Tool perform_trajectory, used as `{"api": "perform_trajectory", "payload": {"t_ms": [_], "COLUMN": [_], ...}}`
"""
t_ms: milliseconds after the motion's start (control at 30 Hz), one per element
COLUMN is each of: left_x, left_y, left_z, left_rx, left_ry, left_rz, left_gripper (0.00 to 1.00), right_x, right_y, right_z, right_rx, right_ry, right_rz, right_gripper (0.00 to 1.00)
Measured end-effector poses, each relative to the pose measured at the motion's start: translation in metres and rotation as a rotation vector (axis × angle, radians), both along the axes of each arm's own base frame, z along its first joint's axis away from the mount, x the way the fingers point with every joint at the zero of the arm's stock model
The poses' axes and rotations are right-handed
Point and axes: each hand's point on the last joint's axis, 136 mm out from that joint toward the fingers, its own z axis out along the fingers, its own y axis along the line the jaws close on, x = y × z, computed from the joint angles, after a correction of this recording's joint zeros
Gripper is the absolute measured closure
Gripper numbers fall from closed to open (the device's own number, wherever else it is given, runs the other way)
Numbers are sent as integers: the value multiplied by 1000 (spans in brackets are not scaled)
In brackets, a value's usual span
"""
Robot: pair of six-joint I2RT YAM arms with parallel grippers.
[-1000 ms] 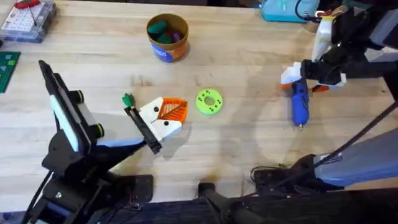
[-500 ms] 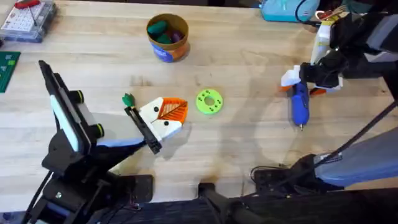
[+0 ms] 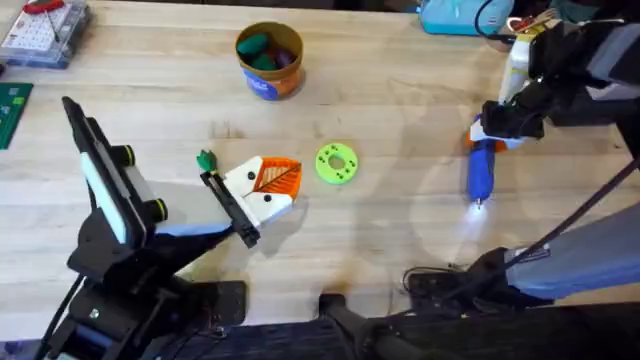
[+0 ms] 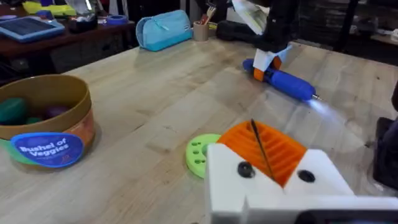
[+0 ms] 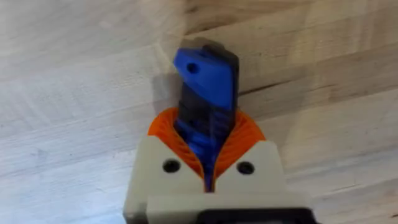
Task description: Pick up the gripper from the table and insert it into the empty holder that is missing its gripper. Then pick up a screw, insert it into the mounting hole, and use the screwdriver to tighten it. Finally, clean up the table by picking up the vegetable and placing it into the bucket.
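The blue screwdriver [image 3: 481, 172] lies on the table at the right, its tip lit, and my right gripper [image 3: 494, 133] is shut on its upper end. In the right wrist view the orange pads [image 5: 245, 140] clamp the screwdriver's blue body [image 5: 207, 78]. My left gripper [image 3: 268, 186], white fingers with orange ribbed pads, is held shut above the table left of centre, mounted on the black holder rail [image 3: 228, 205]. In the left wrist view its pads [image 4: 283, 149] meet along a thin dark line. The orange bucket [image 3: 268, 60] stands at the back with green and purple vegetables inside. I see no loose screw.
A lime-green disc with holes [image 3: 336, 164] lies just right of the left gripper. A small green piece [image 3: 205, 160] sits at the rail's far end. A parts box [image 3: 45, 30] is at the back left, a blue pouch [image 3: 455, 15] at the back right.
The right gripper's fingers, spread around the screwdriver a second ago, have shut on it. The screwdriver's tip now glows on the table. The left arm has not moved.
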Motion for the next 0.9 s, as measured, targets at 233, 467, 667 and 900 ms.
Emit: {"api": "perform_trajectory", "payload": {"t_ms": [233, 467, 667, 900], "left_x": [0, 0, 0, 0], "left_y": [0, 0, 0, 0], "left_z": [0, 0, 0, 0], "left_rx": [0, 0, 0, 0], "left_ry": [0, 0, 0, 0], "left_rz": [0, 0, 0, 0], "left_gripper": [985, 985, 985, 985], "right_x": [0, 1, 13, 70], "right_y": [0, 3, 12, 23], "right_z": [0, 1, 32, 167], "right_rx": [0, 16, 29, -69], "right_ry": [0, -8, -106, -490], "right_rz": [0, 1, 22, 106], "right_gripper": [977, 977, 978, 978]}}
